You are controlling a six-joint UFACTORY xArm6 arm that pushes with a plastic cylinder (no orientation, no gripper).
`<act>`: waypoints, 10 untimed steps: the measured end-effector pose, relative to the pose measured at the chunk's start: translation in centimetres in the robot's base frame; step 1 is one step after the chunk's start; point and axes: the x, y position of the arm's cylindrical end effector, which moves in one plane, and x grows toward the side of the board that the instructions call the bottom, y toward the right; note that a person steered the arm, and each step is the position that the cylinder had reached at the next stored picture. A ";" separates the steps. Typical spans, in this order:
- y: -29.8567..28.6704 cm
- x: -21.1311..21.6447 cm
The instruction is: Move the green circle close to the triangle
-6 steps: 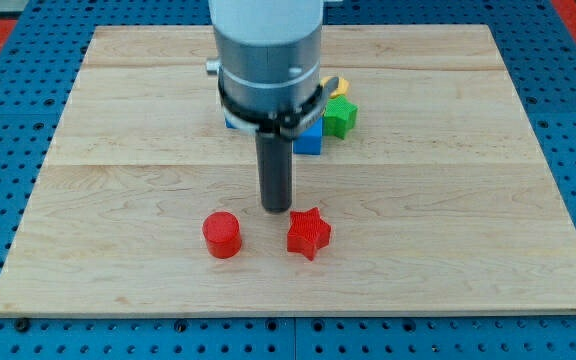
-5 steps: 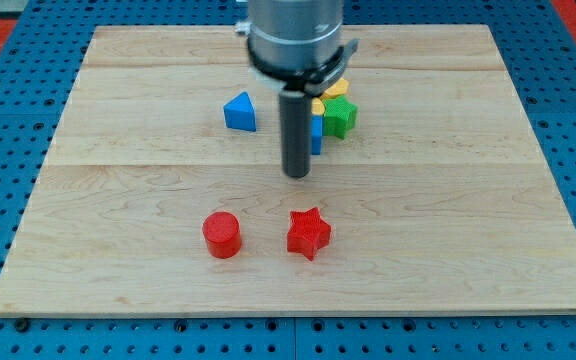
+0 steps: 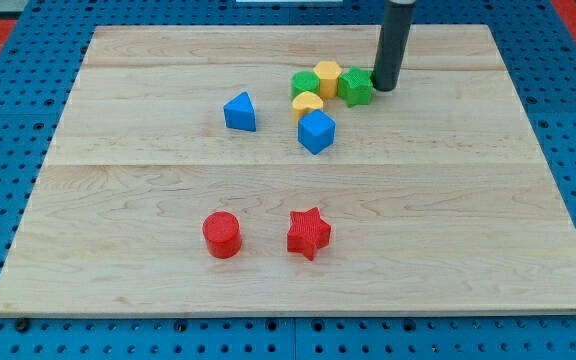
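The green circle (image 3: 305, 83) sits in a cluster near the view's top middle, touching a yellow hexagon (image 3: 327, 77) on its right and a yellow rounded block (image 3: 308, 104) below it. The blue triangle (image 3: 239, 111) lies apart, to the left of the cluster. My tip (image 3: 385, 87) stands just right of a green star-like block (image 3: 355, 86), touching or almost touching it, at the cluster's right end. The green circle is two blocks to the left of my tip.
A blue cube (image 3: 316, 131) lies just below the cluster. A red cylinder (image 3: 221, 234) and a red star (image 3: 308, 233) sit toward the view's bottom. The wooden board (image 3: 118, 200) rests on a blue pegboard.
The arm has moved from the board's middle up and to the right, uncovering the cluster. My tip now stands at the right of the green star-like block.
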 end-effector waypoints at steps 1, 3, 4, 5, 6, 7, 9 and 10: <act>-2.5 -1.2; -7.4 -1.2; -7.9 -0.6; -5.6 1.1; -5.5 3.4; -8.1 5.9; -11.2 5.3; -14.4 5.6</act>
